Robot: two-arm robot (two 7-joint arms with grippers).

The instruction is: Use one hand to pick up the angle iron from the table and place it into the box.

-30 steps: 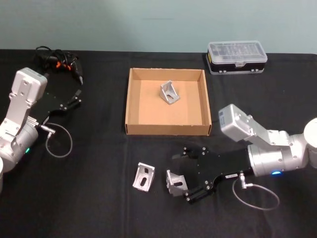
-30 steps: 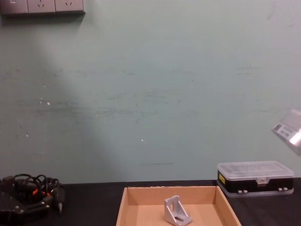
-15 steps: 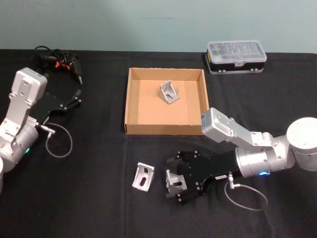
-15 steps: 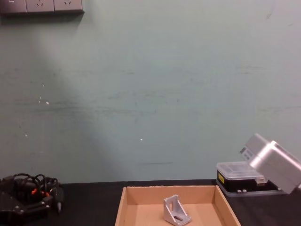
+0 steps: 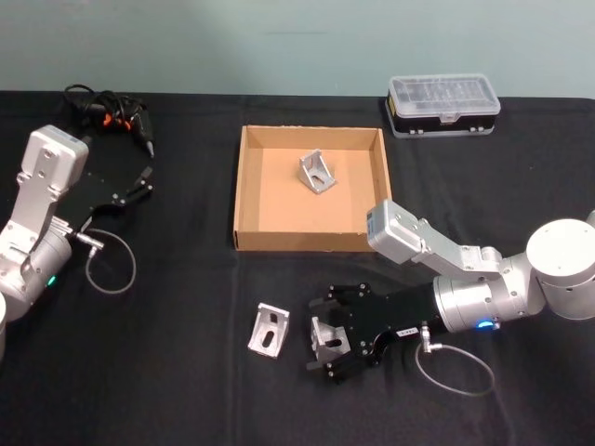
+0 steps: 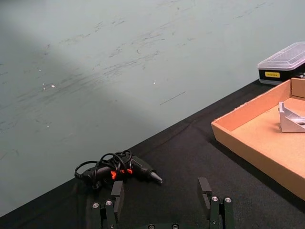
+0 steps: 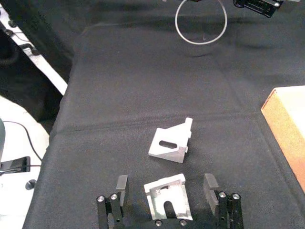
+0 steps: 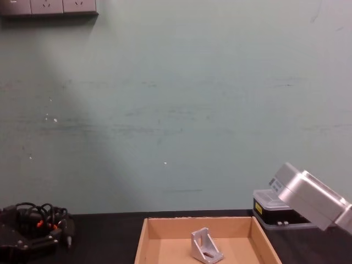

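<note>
Broadly, the black table (image 5: 186, 400) carries the tan cardboard box (image 5: 240, 200), which holds one angle iron (image 5: 318, 173). In front of the box, the right gripper (image 5: 321, 336) lies low with its fingers (image 7: 122, 183) spread, straddling a second angle iron (image 7: 167, 195) without touching it. Its slotted face lies flat, slot running along the gripper's reach. A third angle iron (image 5: 269, 330) sits just beside it, leftward. The left gripper (image 5: 139, 186) rests spread at the table's left.
</note>
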